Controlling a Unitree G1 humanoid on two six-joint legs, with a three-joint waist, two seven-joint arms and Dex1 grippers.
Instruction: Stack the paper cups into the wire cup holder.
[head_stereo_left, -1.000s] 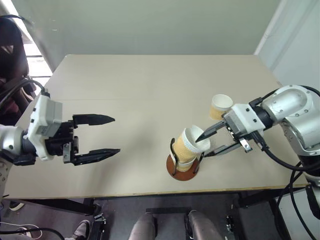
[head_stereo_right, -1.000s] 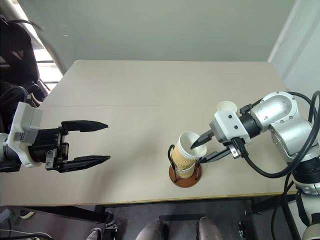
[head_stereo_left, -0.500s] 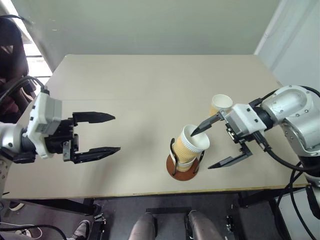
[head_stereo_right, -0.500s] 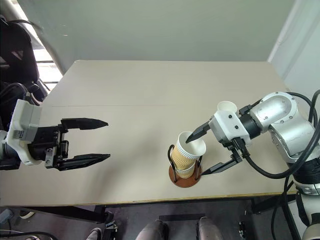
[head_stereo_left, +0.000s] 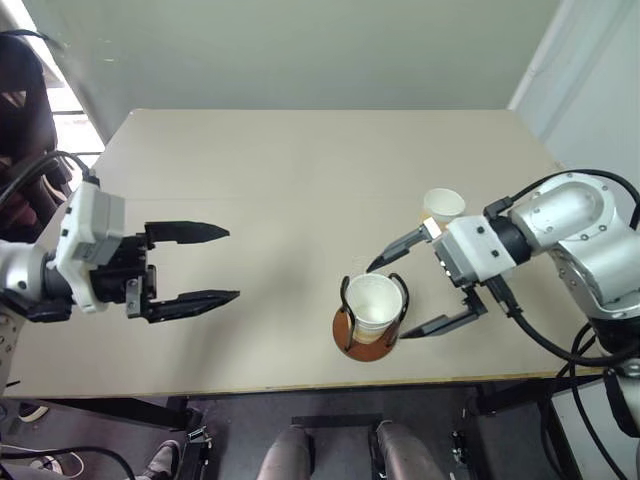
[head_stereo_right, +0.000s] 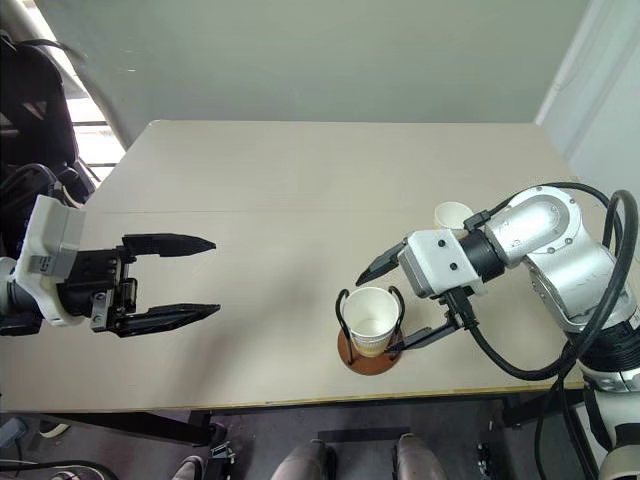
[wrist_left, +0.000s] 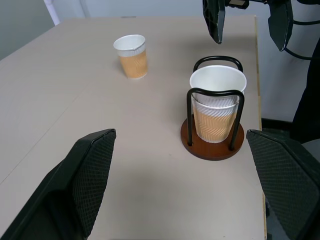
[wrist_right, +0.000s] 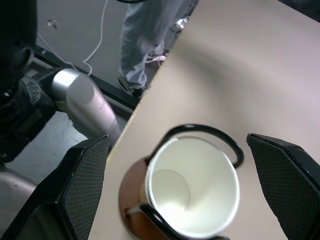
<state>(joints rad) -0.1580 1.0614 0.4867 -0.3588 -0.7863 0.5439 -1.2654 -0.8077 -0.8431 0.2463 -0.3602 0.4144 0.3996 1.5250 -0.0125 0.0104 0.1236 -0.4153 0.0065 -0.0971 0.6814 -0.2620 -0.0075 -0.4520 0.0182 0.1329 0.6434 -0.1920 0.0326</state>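
Right gripper (head_stereo_left: 405, 298) — wide open, empty

The round wooden disc base (wrist_left: 212, 145) of the holder is reddish-brown; its thin wire loops (wrist_left: 215, 92) are black. The tapered paper cups (wrist_left: 217, 102) nested inside are white at rim and interior, with tan-yellow diagonally ribbed walls. The lone paper cup (wrist_left: 131, 56) at 10 o'clock matches. The flat table top (head_stereo_left: 280, 180) is plain beige.

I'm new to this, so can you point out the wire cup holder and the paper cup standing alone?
wire cup holder (wrist_left: 212, 146): left wrist view, reddish-brown base rim.
lone paper cup (wrist_left: 133, 62): left wrist view, ribbed side.
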